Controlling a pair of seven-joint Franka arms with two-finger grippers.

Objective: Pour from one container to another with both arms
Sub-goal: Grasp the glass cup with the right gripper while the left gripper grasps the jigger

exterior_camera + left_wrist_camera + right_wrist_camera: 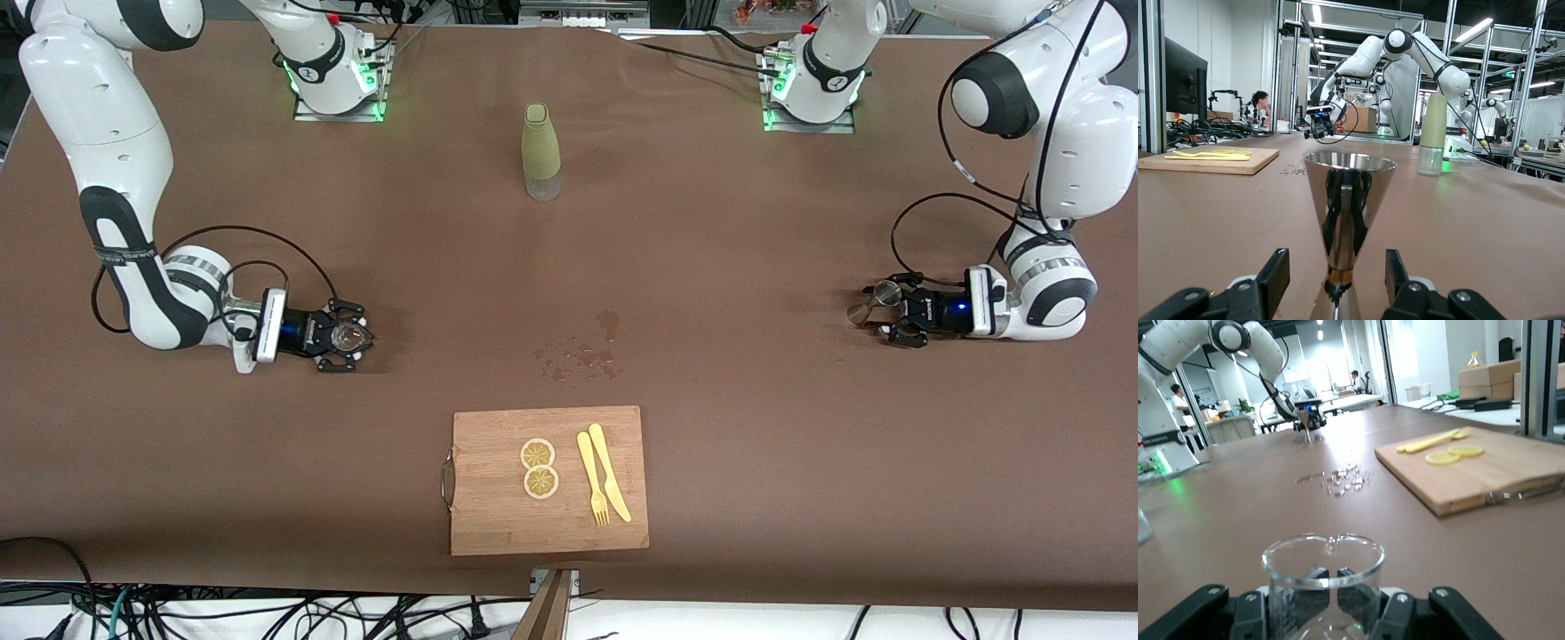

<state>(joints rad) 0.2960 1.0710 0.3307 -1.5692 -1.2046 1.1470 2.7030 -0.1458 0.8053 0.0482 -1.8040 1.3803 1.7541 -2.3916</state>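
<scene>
A steel jigger [869, 300] [1349, 200] stands upright on the brown table at the left arm's end. My left gripper [891, 311] [1337, 273] is low at the table and open around it, with a gap on each side of the waist. At the right arm's end stands a clear glass beaker [348, 336] [1323, 567]. My right gripper [345, 336] [1323, 613] is closed on it. The beaker looks empty. Each wrist view shows the other arm's gripper small in the distance.
A bottle in a green sleeve [541, 151] [1432, 133] stands midway between the two bases. Water drops [578, 356] [1341, 479] lie in the table's middle. Nearer the front camera is a wooden board [498, 524] [1471, 480] with two lemon slices [539, 468], a yellow fork and knife [603, 484].
</scene>
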